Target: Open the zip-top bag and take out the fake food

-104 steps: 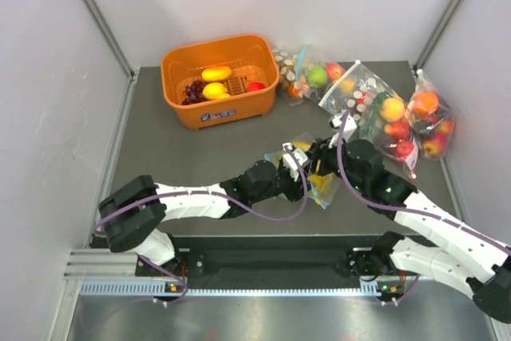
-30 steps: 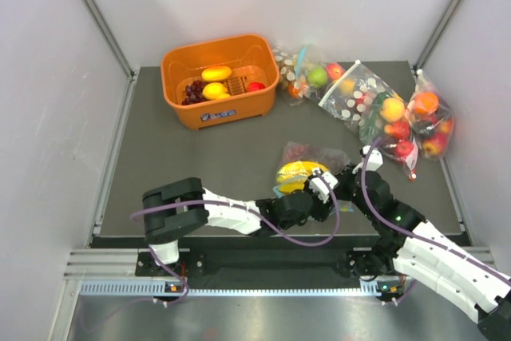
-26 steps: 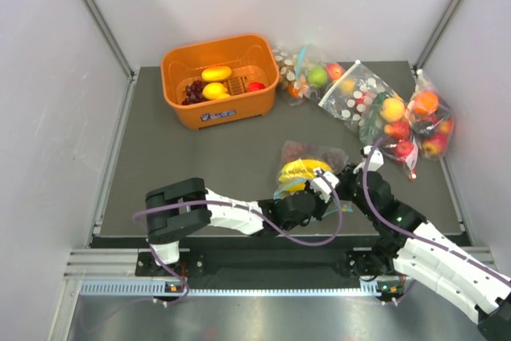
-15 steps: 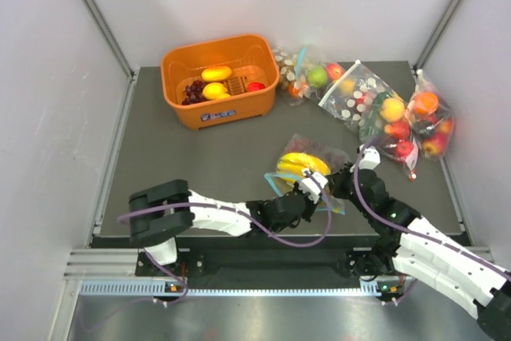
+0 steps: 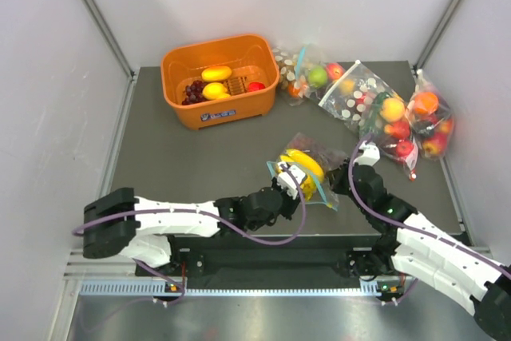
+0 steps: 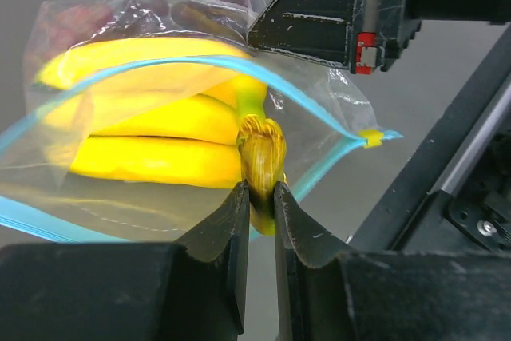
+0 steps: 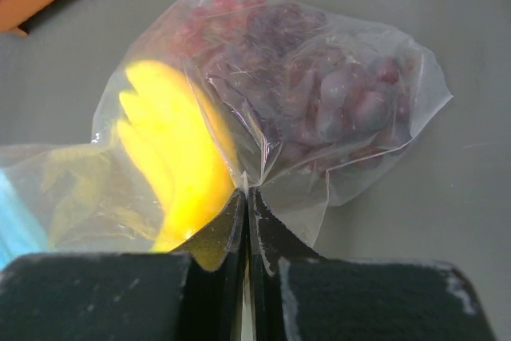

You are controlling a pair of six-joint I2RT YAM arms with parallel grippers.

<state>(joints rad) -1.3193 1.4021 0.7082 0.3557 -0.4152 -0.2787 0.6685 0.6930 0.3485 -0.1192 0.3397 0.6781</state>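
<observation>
while the left gripper [image 6: 259, 191] is pinched narrowly on the brown-tipped green stem of the bunch of glossy yellow plastic bananas [image 6: 152, 137], most of that bunch lies inside the clear crinkly plastic zip-top bag [image 6: 315, 125]. the bag's light blue zip strip [image 6: 160, 65] is parted and loops around the bananas, and the stem pokes out through the mouth between the black fingers [image 6: 231, 221]. a small yellow slider tab [image 6: 369, 138] sits at the end of the strip.

the right gripper [image 7: 246, 196] has its jaws pressed together on a fold of the bag's clear plastic, at the side of the bag. just beyond that pinch the cluster of dark purple-red grapes [image 7: 319, 97] fills the closed end of the bag, touching the bananas beside it.

from above, the bag sits over the dark grey table [image 5: 200, 157], near the front edge and right of centre, between the two grippers. whether it rests on the surface or hangs just off it i cannot tell.

well apart at the back left stands an orange plastic basket [image 5: 215, 116] with a few pieces of fruit inside. other clear bags of round red, green and orange fruit [image 5: 391, 113] lie along the back right.
</observation>
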